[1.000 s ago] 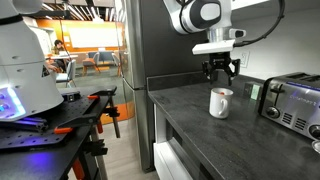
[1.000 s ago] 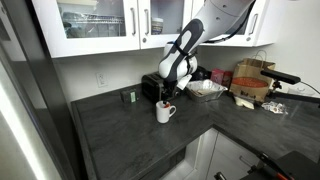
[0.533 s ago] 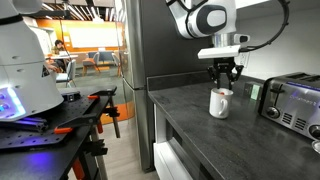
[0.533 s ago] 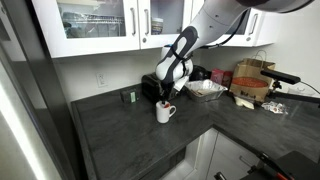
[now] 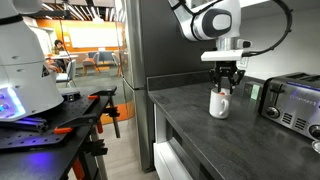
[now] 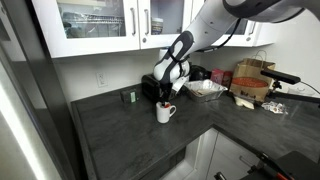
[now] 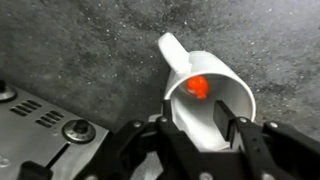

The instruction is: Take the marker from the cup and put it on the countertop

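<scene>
White ceramic mug [image 7: 228,108] holding a red-tipped marker [image 7: 198,87].
Claw [image 7: 203,138] spread apart over its rim; silver toaster [image 7: 40,125] beside, on dark grey desk [image 7: 80,40].

Hidden inside cup [image 7: 225,118]: body of marker [image 7: 198,87], red end alone showing. Cut by lower edge of wrist view, blurred: claw [image 7: 203,130]. Cropped at left and lower edges: toaster [image 7: 40,130].

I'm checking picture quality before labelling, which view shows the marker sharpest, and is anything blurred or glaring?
Wrist view: the marker shows its red end clearly in the cup; the gripper at the bottom edge is soft. Both exterior views: marker too small to make out. In an exterior view the lit hall outshines the countertop.
</scene>
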Controlling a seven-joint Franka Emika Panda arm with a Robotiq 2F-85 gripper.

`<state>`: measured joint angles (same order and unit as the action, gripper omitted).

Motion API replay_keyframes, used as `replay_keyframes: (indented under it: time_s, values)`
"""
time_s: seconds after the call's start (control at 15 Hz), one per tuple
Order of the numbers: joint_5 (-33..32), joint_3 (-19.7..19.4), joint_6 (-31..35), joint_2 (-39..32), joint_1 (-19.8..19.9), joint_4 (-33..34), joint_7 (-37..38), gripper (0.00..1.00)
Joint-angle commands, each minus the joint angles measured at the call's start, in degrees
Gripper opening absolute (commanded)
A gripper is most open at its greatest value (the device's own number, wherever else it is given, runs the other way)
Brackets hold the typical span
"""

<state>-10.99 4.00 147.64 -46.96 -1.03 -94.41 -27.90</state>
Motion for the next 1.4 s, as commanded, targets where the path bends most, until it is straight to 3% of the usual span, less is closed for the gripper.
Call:
replay_keyframes:
  time_s: [0.0, 0.47, 1.07, 1.13, 1.27, 1.33]
  values:
    - [-0.78, 1.50, -4.38, -1.60, 0.83, 3.34, -0.98, 0.50]
    - [-0.58, 3.09, -5.80, -1.75, 0.68, 3.64, -1.60, 0.51]
    - [-1.80, 1.89, -8.91, -3.34, 0.91, 5.01, -2.02, 0.50]
    - [-2.11, 1.92, -9.38, -3.42, 0.96, 5.18, -2.74, 0.46]
    - [-2.60, 1.92, -9.86, -3.61, 0.95, 5.43, -3.75, 0.23]
    - [-2.95, 1.91, -9.89, -3.56, 0.92, 5.30, -3.91, 0.17]
